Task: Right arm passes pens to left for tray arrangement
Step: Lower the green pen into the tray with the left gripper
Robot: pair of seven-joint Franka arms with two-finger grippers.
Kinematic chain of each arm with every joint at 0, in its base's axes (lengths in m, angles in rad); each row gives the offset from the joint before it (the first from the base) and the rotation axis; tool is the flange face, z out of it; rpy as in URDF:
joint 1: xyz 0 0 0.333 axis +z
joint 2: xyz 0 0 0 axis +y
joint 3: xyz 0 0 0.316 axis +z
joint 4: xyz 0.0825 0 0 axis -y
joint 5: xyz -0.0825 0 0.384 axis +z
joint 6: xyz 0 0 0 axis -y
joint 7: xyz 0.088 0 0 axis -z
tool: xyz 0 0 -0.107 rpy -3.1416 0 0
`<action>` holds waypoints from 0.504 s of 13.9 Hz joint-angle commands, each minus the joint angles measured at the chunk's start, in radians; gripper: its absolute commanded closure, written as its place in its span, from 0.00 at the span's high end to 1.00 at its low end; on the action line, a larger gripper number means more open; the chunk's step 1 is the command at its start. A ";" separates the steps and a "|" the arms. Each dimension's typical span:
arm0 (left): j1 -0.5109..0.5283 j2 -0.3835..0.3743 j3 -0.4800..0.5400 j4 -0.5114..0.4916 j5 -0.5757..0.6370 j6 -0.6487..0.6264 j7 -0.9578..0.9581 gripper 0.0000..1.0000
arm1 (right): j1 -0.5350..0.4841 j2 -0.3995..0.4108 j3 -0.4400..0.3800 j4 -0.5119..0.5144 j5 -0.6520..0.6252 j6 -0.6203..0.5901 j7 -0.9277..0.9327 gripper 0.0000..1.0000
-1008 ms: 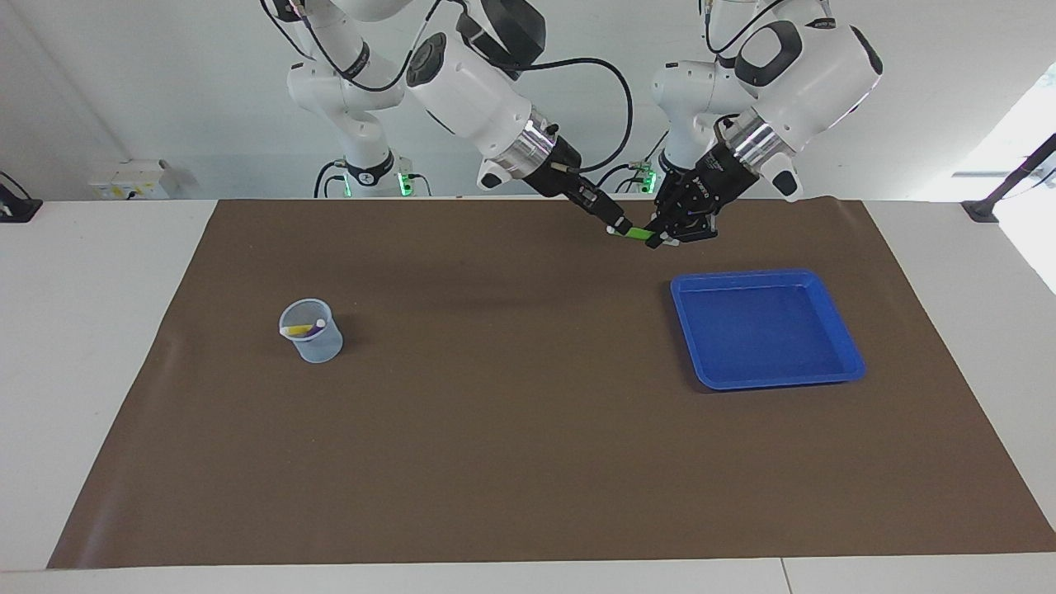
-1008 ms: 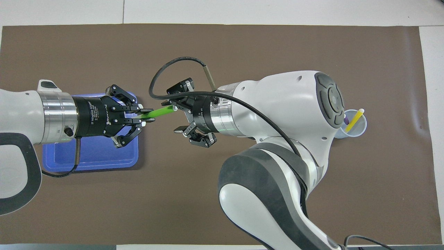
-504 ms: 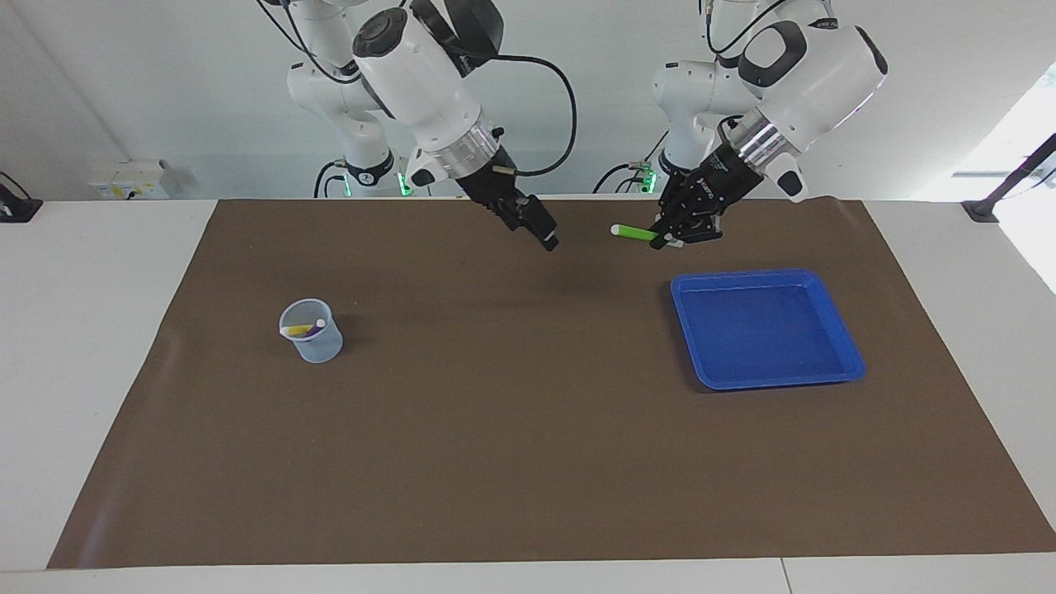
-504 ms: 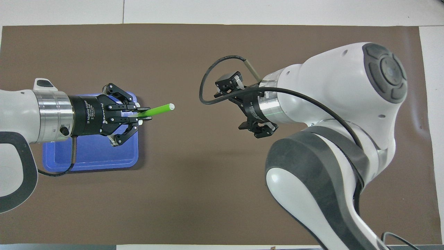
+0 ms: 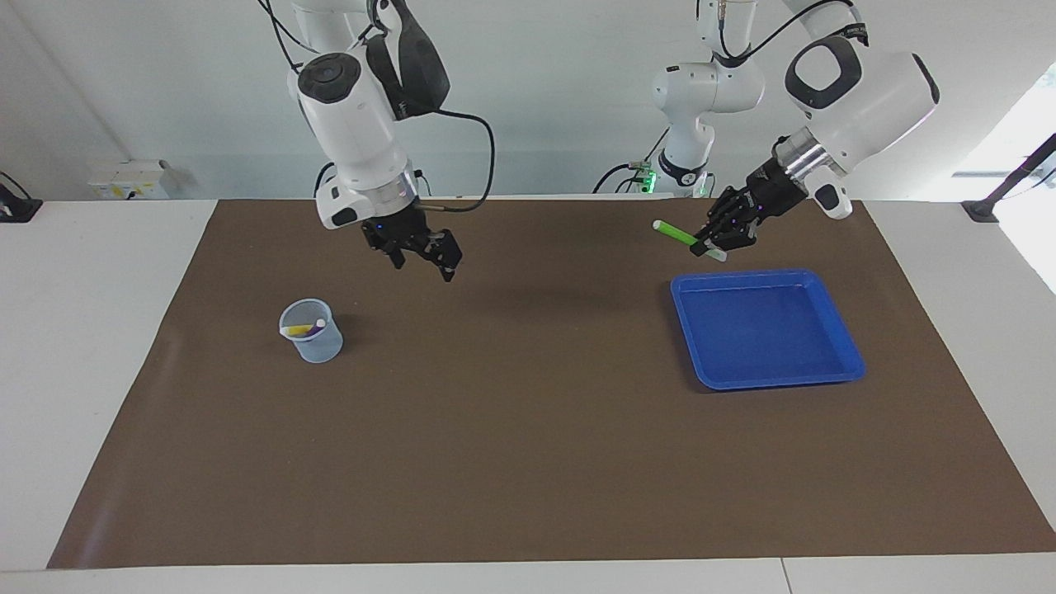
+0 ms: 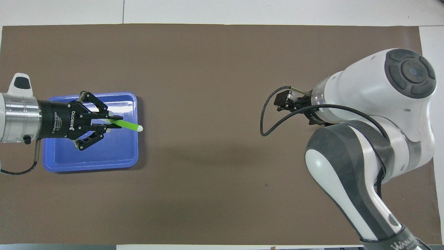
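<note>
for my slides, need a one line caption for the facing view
Left gripper holds green pen near blue tray; right gripper open.

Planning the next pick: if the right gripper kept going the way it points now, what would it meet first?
The right gripper points down and toward the left arm's end, so probably the brown mat. The cup lies off that line; depth is uncertain.

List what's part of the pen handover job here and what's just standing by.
In the job: green pen in the left tool; blue tray; cup with the yellow pen and purple pen; right tool, empty.

Standing by: brown mat; smaller white arm.
</note>
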 commanded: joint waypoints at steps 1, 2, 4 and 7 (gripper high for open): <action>0.042 0.053 -0.003 -0.002 0.082 -0.031 0.253 0.00 | -0.008 -0.036 -0.022 -0.096 -0.170 0.021 -0.175 1.00; 0.046 0.089 -0.003 0.003 0.136 -0.030 0.327 0.00 | -0.008 -0.031 -0.022 -0.115 -0.238 0.022 -0.199 1.00; 0.065 0.145 -0.003 0.012 0.222 -0.022 0.491 0.00 | -0.009 -0.014 -0.021 -0.147 -0.357 0.037 -0.235 0.96; 0.076 0.237 -0.003 0.060 0.375 -0.016 0.684 0.00 | -0.009 0.007 -0.021 -0.212 -0.523 0.129 -0.279 0.91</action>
